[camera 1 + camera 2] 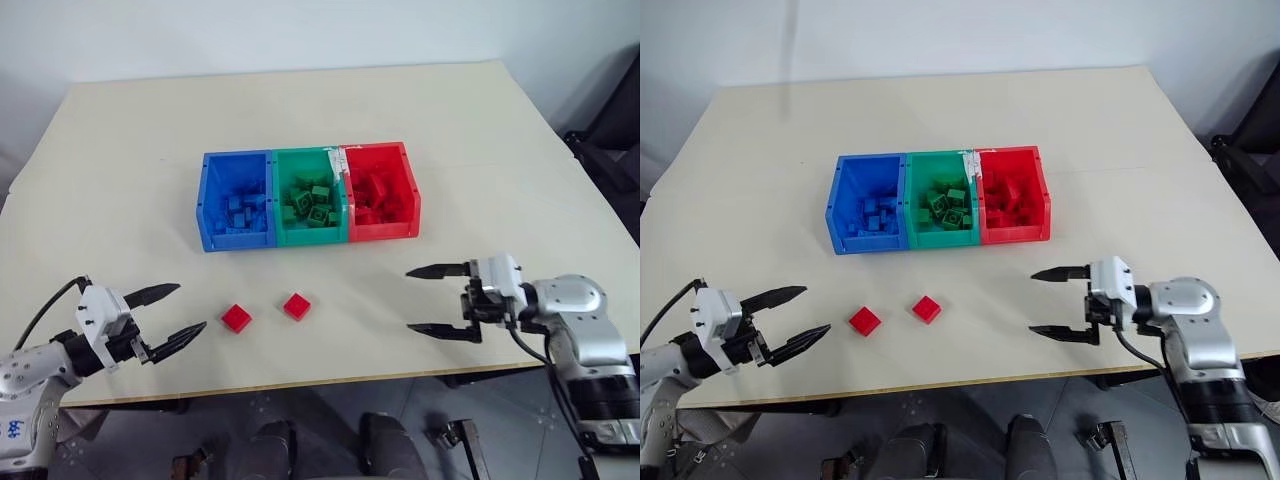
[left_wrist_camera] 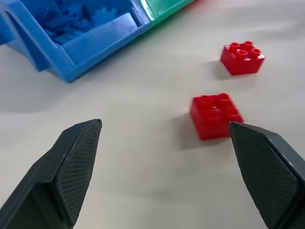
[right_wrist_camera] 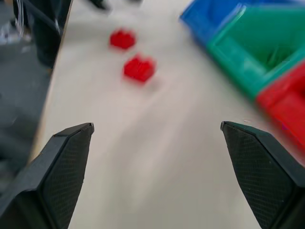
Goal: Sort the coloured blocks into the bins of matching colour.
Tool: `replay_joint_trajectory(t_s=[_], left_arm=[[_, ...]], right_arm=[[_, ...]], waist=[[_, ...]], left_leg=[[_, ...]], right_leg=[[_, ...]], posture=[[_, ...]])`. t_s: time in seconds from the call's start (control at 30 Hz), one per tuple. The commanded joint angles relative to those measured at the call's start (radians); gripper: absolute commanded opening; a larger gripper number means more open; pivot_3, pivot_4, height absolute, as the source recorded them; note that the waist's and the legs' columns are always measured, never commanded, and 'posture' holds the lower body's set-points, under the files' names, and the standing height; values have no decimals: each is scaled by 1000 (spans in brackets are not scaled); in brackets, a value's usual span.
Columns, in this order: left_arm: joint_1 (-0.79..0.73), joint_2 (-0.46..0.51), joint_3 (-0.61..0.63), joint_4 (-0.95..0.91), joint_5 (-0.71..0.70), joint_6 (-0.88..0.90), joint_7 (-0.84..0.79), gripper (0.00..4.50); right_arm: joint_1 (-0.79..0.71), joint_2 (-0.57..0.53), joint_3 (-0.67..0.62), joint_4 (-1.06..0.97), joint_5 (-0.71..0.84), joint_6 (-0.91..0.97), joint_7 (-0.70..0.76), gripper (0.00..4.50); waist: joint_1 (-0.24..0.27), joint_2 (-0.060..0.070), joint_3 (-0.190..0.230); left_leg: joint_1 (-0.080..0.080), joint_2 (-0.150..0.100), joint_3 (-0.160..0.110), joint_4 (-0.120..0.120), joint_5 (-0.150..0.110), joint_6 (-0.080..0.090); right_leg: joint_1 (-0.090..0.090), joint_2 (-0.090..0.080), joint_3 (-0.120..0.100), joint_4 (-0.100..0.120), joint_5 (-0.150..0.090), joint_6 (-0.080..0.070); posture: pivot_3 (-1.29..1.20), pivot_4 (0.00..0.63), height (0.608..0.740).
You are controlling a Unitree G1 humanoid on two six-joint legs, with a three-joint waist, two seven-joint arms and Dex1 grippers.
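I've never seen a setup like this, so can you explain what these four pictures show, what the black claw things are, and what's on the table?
This is a two-armed robot standing at a cream table. Two pictures come from cameras in its head, looking down over its arms. The other two come from cameras on each wrist, looking out between that arm's black fingers.

The claws are its pincers. The left pincer and the right pincer both stand open and hold nothing.

On the table sit three joined bins: the blue bin, green bin and red bin, each holding bricks of its own colour. Two red blocks lie loose in front of them: one nearer the left pincer, one beside it.
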Motion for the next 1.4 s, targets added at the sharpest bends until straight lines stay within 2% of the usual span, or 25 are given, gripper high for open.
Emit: replay_joint_trajectory(t_s=[0.03, 0.13, 0.27, 0.37, 0.47, 0.6, 0.83, 0.93, 1.13, 1.23, 1.4], left_arm=[[-7, 33, 21, 18, -20, 5, -44, 4500], [-19, 42, -7, -56, -73, 111, -42, 4500], [-66, 57, -91, -228, -112, 339, 57, 4500], [-116, 52, -172, -346, -114, 436, 102, 4500], [-181, 44, -278, -435, -47, 535, 208, 4500], [-279, 38, -381, -524, -44, 786, 353, 4500], [-523, -131, -564, -502, 17, 1177, 619, 4500], [-557, -171, -620, -469, 32, 1204, 628, 4500], [-589, -172, -643, -466, 38, 1248, 627, 4500], [-592, -144, -668, -476, 40, 1254, 611, 3934], [-587, -119, -675, -487, 29, 1240, 583, 2457]], right_arm=[[45, -30, -51, -71, 49, 11, -10, 4463], [94, -35, -66, -111, 59, 23, -32, 4463], [148, -32, -70, -166, 64, 44, -80, 4463], [183, -30, -74, -196, 67, 47, -108, 4463], [212, -29, -78, -235, 74, 60, -145, 4463], [251, -32, -84, -287, 85, 81, -174, 4463], [318, -38, -89, -389, 103, 121, -220, 4463], [339, -36, -98, -432, 109, 134, -249, 4463], [375, -36, -113, -486, 117, 149, -293, 4463], [398, -34, -114, -500, 116, 145, -303, 4500], [399, -32, -107, -507, 113, 143, -321, 4500]], waist=[[0, 0, 0], [4, 0, 0], [13, 0, 0], [29, 0, 0], [32, 0, 0], [31, 0, 0], [42, 0, 0], [47, 0, 0], [53, 0, 0], [54, 0, 0], [53, 0, 0]], left_leg=[[0, 0, 0, 0, 0, 0], [0, 4, -1, 0, 0, 0], [0, 4, -1, 1, 0, 0], [0, 4, -1, 3, 0, 0], [0, 3, -1, 4, 0, 0], [0, 0, -1, 3, 0, 0], [-1, -2, -1, 5, 0, 0], [-1, -2, -1, 5, 0, 0], [-1, -2, -1, 9, 0, 0], [-1, -2, -2, 9, 0, 0], [-1, -2, -1, 9, 0, 0]], right_leg=[[0, 0, 0, 0, 0, 0], [0, 0, 0, 0, 0, 0], [1, -1, 0, 0, 0, 1], [1, -1, 1, 0, 1, 1], [1, -1, 1, 0, 1, 1], [1, 0, 1, 1, 1, 1], [2, 0, 1, 1, 1, 2], [2, 0, 1, 1, 1, 2], [2, 0, 2, 0, 1, 2], [2, 0, 2, 0, 1, 2], [2, 0, 2, 0, 1, 2]], posture=[[0, 150, 740], [0, 150, 740], [0, 150, 740], [0, 150, 740], [0, 150, 740], [0, 150, 740], [0, 150, 740], [0, 150, 740], [0, 150, 740], [0, 150, 740], [0, 150, 740]])
